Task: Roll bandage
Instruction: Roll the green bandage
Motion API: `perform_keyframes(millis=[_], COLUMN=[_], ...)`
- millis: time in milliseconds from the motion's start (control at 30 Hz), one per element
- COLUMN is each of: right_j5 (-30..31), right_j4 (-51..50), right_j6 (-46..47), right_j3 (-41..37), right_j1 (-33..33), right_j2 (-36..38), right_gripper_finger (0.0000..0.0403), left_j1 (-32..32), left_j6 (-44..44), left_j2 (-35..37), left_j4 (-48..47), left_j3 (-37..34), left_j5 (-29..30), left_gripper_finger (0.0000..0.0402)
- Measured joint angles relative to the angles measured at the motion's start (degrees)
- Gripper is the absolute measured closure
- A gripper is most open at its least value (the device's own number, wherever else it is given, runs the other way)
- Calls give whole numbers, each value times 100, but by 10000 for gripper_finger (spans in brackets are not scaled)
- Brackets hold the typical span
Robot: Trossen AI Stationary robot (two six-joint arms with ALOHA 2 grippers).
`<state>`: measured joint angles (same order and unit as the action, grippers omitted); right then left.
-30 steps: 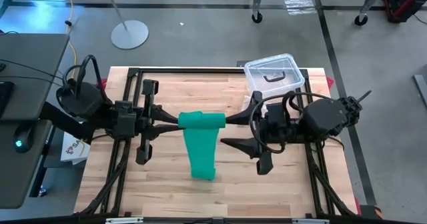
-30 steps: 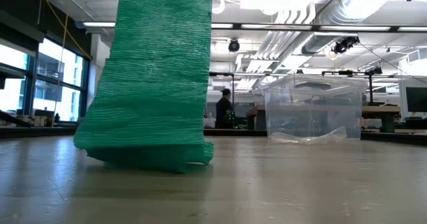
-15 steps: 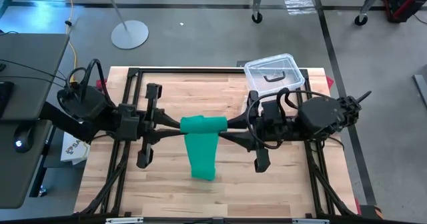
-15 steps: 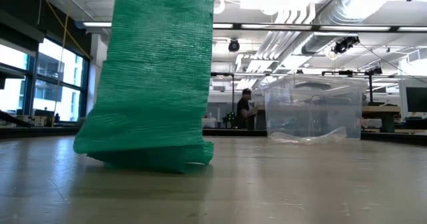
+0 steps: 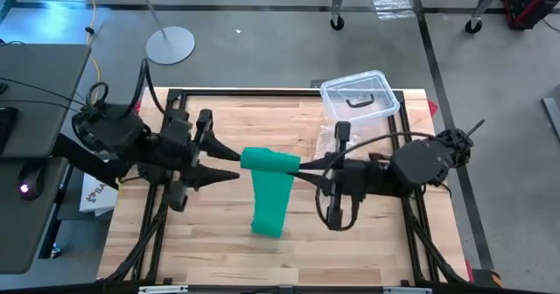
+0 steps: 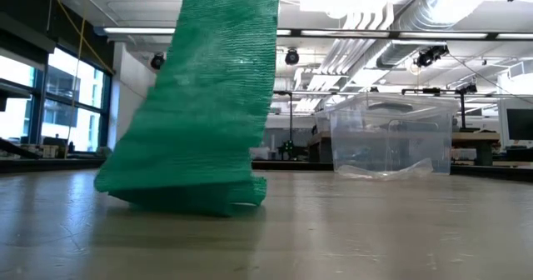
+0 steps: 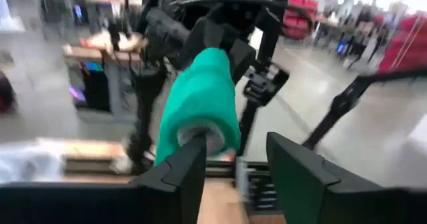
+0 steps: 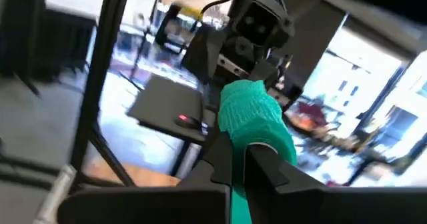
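The green bandage is partly wound into a roll [image 5: 269,160] held level above the table's middle. Its loose strip [image 5: 269,198] hangs down from the roll, and its lower end [image 6: 183,192] lies folded on the wood. My right gripper [image 5: 304,165] is shut on the roll's right end. At the roll's left end my left gripper [image 5: 229,165] stands open and points level at it; in the left wrist view the roll [image 7: 200,97] sits just beyond the fingers [image 7: 183,171]. I cannot tell whether a left finger touches the roll. My right gripper pinches the roll's right end [image 8: 257,141] between its two shut fingers. It comes in level from the table's right, along the roll's axis. The roll is lifted clear and lies level; the strip hangs below it, slanting, with its lower end on the table.
A clear plastic box [image 5: 360,97] with a black handle stands at the far right, and a crinkly clear bag [image 5: 328,136] lies beside it. A black frame [image 5: 175,97] borders the wooden table. Bare wood lies toward the near edge on both sides of the strip.
My left gripper has opened and let go of the roll's left end while turning about its own axis. My right gripper has shut on the roll's right end and turned too. The roll has shifted slightly toward the right, so the strip now hangs slanted; its lower end stayed put.
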<state>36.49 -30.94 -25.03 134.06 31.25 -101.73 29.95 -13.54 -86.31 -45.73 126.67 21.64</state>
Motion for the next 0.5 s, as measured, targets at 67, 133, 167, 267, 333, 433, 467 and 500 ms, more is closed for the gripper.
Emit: perform_keyframes(millis=[67, 133, 167, 267, 333, 433, 467, 500], right_j5=[230, 399, 404, 397, 398, 385, 378, 380], right_j4=[-30, -33, -34, -65, -68, -187, -238, -300], right_j6=[-416, -810, -989, -1503, -1772, -1961, -1948, -1900], right_j3=[2, 4, 4, 4, 4, 9, 9, 9], right_j1=[66, 123, 140, 189, 218, 224, 224, 223], right_j2=[13, 21, 22, 20, 22, 22, 22, 22], right_gripper_finger=[399, 399, 399, 400, 401, 401, 401, 401], left_j1=[-18, -51, -72, -143, -201, -303, -322, -348], left_j6=[-766, -1413, -1666, -2183, -2407, -2543, -2542, -2542], left_j2=[36, 36, 34, 0, -9, -10, -10, -10], left_j4=[-33, -17, -18, 3, 44, 183, 283, 368], left_j3=[0, 0, 0, 0, 0, 0, 0, 0], left_j5=[-18, -17, -14, -10, -9, 0, 0, -19], left_gripper_finger=[244, 243, 243, 245, 245, 245, 245, 245])
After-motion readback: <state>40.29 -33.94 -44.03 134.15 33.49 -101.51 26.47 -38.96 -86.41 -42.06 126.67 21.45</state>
